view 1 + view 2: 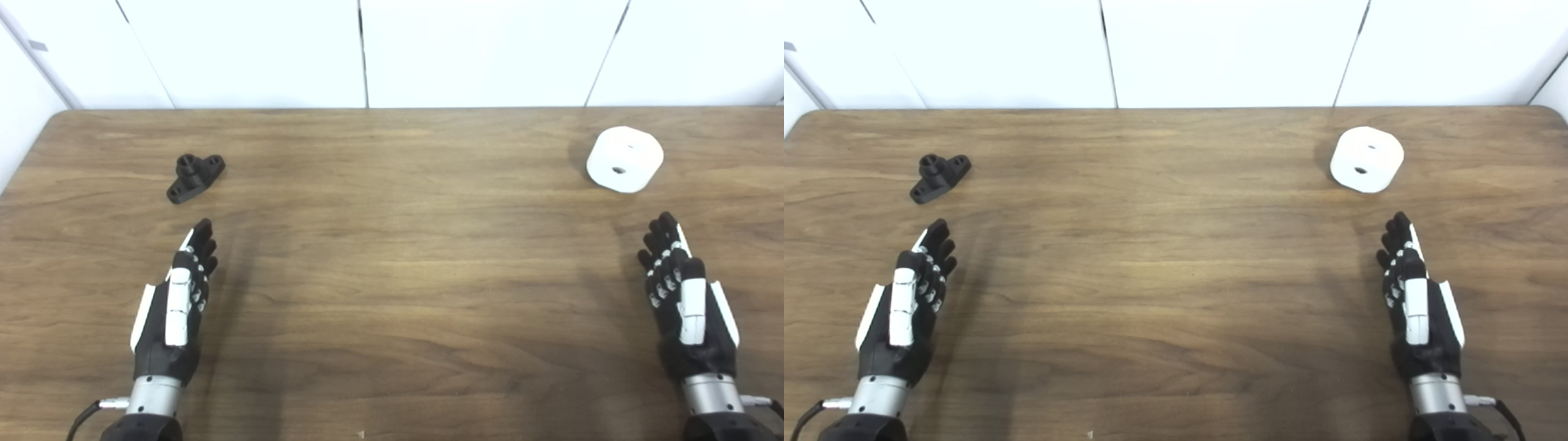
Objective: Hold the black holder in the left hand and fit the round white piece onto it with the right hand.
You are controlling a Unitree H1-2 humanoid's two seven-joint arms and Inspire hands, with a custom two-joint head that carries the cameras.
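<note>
Nothing is picked up yet. Both the left robot hand [174, 306] and right robot hand [686, 300] are empty, fingers straight. Next, the left must grab the small black plastic holder [195, 176] on the brown wooden surface [398, 245].

A brown wood-grain tabletop [392, 275] fills the scene from near edge to far, with rounded far corners. Behind it stands a wall of white panels [478, 49], split by dark vertical seams.

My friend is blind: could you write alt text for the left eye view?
Two open robot hands, left hand and right hand, hover over a wooden table. A black holder lies beyond the left, a round white piece beyond the right.
</note>
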